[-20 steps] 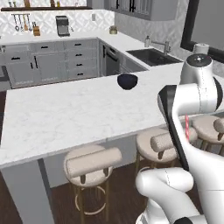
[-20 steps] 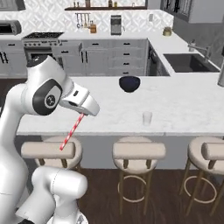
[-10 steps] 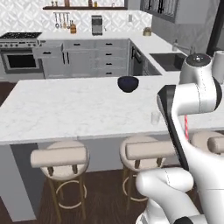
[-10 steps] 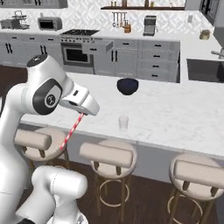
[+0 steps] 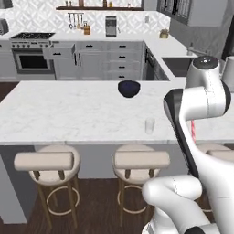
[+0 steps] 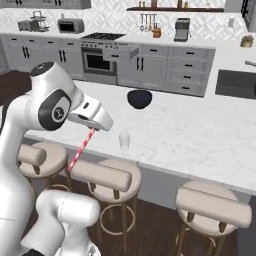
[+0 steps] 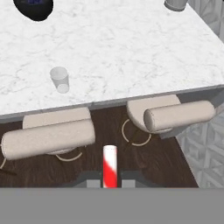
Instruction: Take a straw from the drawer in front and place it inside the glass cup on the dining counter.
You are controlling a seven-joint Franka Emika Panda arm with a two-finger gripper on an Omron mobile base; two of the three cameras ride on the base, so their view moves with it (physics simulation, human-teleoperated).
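My gripper [image 6: 94,128] is shut on the red-pink striped straw [image 6: 80,150], which hangs down and to the left over the stools, short of the dining counter [image 6: 200,135]. In the hand view the straw [image 7: 110,165] stands up between the fingertips [image 7: 92,182]. The glass cup [image 6: 124,141] stands upright near the counter's front edge, a little right of the gripper. It appears as the glass cup [image 5: 149,125] left of my arm and as the glass cup [image 7: 59,79] up and left of the straw. The drawer [image 6: 127,51] stands pulled out in the far cabinets beside the stove.
A dark blue bowl [image 6: 139,98] sits on the counter behind the cup. Beige stools [image 6: 107,175] line the counter's front below the gripper. A sink [image 6: 235,82] lies at the far right, a black stove [image 6: 102,37] at the back wall.
The whole picture has shifted as the base moved: counter, cup and bowl now sit further left in the left base view. The gripper stays shut on the straw.
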